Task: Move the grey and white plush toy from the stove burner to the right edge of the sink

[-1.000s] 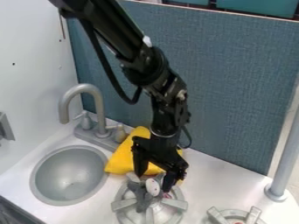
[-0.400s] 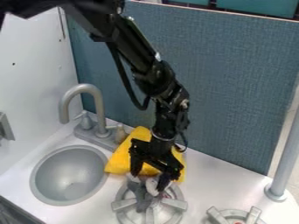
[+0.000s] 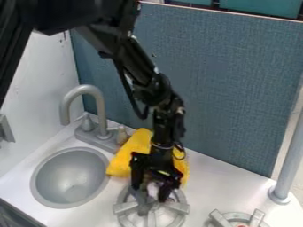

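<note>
The black gripper (image 3: 150, 191) hangs over the near-left stove burner (image 3: 153, 216), its fingers apart and pointing down. A small grey and white object (image 3: 142, 198) lies on the burner, its grey part by the left fingertip and its white part between the two fingers. Part of this object is hidden by the gripper. Behind the gripper, a yellow cloth (image 3: 126, 157) lies on the counter, partly covered by the wrist.
A round sink (image 3: 68, 177) with a grey faucet (image 3: 86, 88) is at the left. A second burner (image 3: 238, 218) sits at the lower right, near a grey upright pole (image 3: 288, 164). A blue panel (image 3: 237, 88) stands along the back.
The gripper has moved slightly left and lower, so its fingers now come down around the white part of the object. The upper arm has swung further into view at the top left.
</note>
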You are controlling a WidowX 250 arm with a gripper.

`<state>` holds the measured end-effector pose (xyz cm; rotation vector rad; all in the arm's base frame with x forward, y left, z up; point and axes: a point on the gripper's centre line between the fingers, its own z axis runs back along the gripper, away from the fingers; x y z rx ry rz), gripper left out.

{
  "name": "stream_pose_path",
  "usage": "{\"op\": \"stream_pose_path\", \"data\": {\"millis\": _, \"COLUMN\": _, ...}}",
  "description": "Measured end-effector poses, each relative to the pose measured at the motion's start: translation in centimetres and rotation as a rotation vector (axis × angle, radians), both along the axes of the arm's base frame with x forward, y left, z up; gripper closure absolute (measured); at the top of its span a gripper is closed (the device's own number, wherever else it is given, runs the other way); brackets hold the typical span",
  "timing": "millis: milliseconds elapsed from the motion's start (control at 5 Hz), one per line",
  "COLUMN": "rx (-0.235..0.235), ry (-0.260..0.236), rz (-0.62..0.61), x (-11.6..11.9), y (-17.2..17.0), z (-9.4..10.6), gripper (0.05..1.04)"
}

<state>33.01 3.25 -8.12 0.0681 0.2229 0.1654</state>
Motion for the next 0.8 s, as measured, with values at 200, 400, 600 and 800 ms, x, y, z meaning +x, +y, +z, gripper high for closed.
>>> {"op": "stream_pose_path", "data": {"millis": 200, "rx": -0.063, "ry": -0.015, "rz": 0.009, "x": 0.0, "y": -0.3, "z": -0.2, "gripper": 0.306}}
{"op": "stream_pose_path", "data": {"millis": 400, "rx": -0.069, "ry": -0.014, "rz": 0.014, "x": -0.3, "y": -0.4, "z": 0.1, "gripper": 0.415}}
{"op": "stream_pose_path", "data": {"millis": 600, "rx": -0.085, "ry": -0.047, "rz": 0.046, "x": -0.8, "y": -0.8, "z": 2.6, "gripper": 0.497}}
{"op": "stream_pose_path", "data": {"millis": 800, "rx": -0.065, "ry": -0.072, "rz": 0.153, "x": -2.0, "y": -1.0, "z": 5.7, "gripper": 0.503}}
